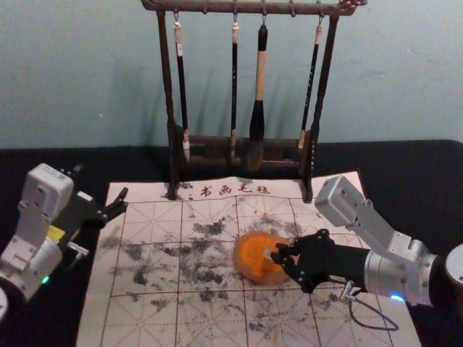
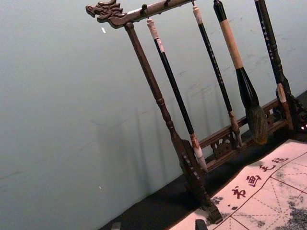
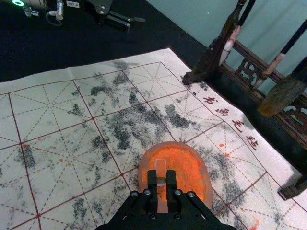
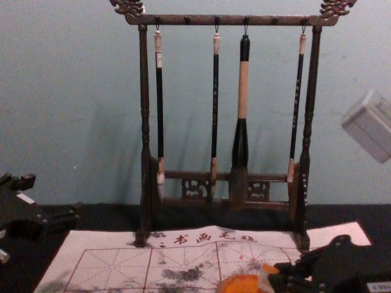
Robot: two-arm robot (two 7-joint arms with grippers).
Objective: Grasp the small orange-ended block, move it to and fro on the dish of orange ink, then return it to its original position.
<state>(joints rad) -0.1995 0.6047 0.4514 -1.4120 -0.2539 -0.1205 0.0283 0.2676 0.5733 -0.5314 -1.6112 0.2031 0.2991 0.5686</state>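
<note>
In the head view black fingers largely hide the small block (image 3: pixel 160 164), clamped in the right gripper (image 1: pixel 273 254) over the dish of orange ink (image 1: pixel 237 257); whether it touches the ink is hard to tell. The chest view cuts off the dish's near part yet shows the block's orange end, while the left wrist view shows hanging brushes (image 2: pixel 175 86). The left gripper (image 1: pixel 121 202) idles near the mat's (image 1: pixel 94 311) left edge, fingers apart.

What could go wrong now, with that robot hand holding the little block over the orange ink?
The block could slip or twist, as the right gripper pinches it between narrow fingertips. Moving it might push the dish, which seems to sit loose on the mat. Ink might drip afterwards: orange specks dot the mat nearby.
</note>
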